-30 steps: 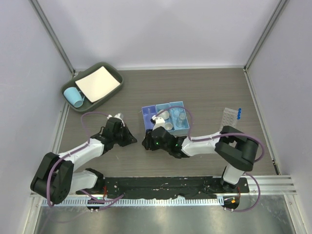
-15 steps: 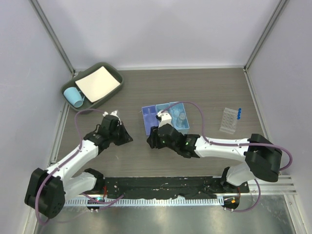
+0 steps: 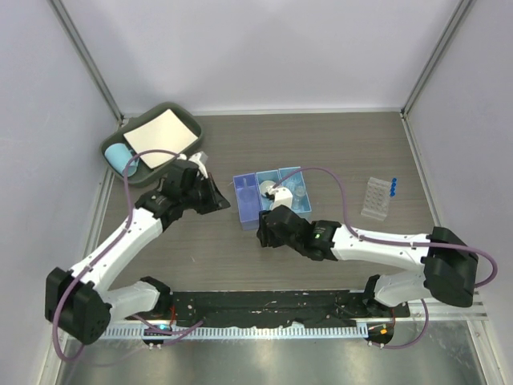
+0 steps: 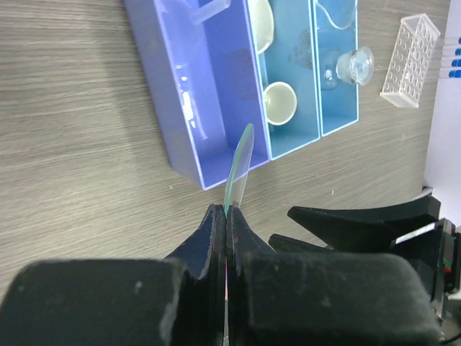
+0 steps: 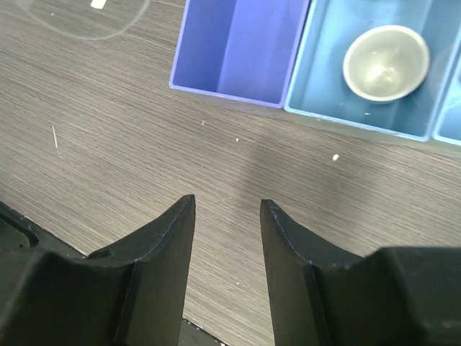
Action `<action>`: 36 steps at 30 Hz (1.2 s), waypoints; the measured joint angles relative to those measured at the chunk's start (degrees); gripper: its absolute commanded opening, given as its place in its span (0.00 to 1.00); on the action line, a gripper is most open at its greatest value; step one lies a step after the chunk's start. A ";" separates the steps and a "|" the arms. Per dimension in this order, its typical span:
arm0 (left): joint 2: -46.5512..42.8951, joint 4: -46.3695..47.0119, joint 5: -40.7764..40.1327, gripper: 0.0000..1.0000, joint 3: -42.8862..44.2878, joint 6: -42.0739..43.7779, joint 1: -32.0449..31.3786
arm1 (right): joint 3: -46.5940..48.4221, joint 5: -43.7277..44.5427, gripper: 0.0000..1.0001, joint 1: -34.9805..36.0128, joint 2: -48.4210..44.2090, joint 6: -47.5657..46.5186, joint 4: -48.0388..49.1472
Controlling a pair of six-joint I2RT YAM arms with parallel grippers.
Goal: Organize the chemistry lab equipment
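The wood-grain table [image 3: 337,152] fills the top view. A green tray [image 3: 171,107] sits at its 10 o'clock corner, holding a white sheet [image 3: 160,136] and a light-blue cup [image 3: 120,159]. The divided box [image 3: 247,200] lies near the centre, with its purple compartment on the 9 o'clock side.

The left gripper [image 4: 225,213] hangs just beside the box at about 10 o'clock. Its fingers are pressed together on the lower edge of a thin clear disc [image 4: 241,162]. The disc stands edge-on and rises toward 12 o'clock from the fingertips. In the left wrist view its upper tip shows against the box's near wall, between the purple compartment and the middle one.

The right gripper [image 5: 227,205] hovers over bare table at the box's 6 o'clock side. Its jaws are parted and nothing is between them.

The perforated tube rack [image 3: 374,199] stands well apart at 3 o'clock of the box, with the blue-capped tubes [image 3: 393,187] just beyond it at 1 o'clock. A small whitish dish [image 5: 385,63] rests in the middle compartment, and a tiny flask [image 4: 349,65] in the outer light-blue one. A faint clear round shape at 11 o'clock in the right wrist view may be the same disc.
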 measured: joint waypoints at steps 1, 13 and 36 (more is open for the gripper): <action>1.70 0.00 0.90 0.00 0.98 0.26 -0.07 | 0.00 0.42 0.47 0.00 -0.68 -0.09 -0.98; 20.35 -1.70 4.85 0.00 13.40 7.43 -2.14 | -0.59 1.01 0.47 0.00 -11.43 -0.20 -6.40; 34.84 -10.14 4.83 0.00 21.84 16.59 -2.95 | -3.80 0.92 0.47 0.00 -15.52 -0.79 -9.03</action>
